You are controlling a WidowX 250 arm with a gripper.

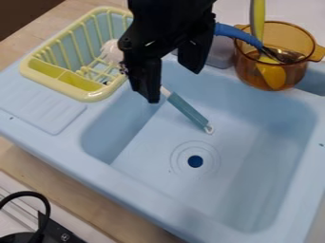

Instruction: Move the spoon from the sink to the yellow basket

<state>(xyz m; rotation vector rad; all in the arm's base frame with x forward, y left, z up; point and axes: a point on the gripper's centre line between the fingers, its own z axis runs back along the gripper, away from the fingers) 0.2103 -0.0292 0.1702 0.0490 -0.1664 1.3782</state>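
You have a pale wood worktop (pixel 95 199) under a light blue sink (pixel 171 190), which runs at a slant, with a ribbed draining area at its left side. Your black arm (pixel 171 21) comes in from the top edge of the view and hangs down across the sink's far edge, left of its middle. Your end effector (pixel 173 87) points downward over the far left part of the basin; its two fingers stand wide apart, with the basin wall showing between them, and you hold nothing there. The left fingertip looks lower in the view than the right one.

The yellow basket (pixel 28 71) sits on the sink's far left corner, just beside the arm, with a white rounded thing (pixel 111 51) inside. Toward the sink's far right corner you have a see-through amber pot (pixel 246 71), with blue-handled and yellow utensils leaning in it.

Your spoon (pixel 186 112) lies in the basin, near its far left corner, slanting from the left fingertip toward the middle. You see a flat teal handle with a white end with a hole; its other end is white and runs up beside the fingertip, where the bowl is hidden. You cannot tell whether they touch. The dark blue drain (pixel 195 162) is nearer you than the handle.
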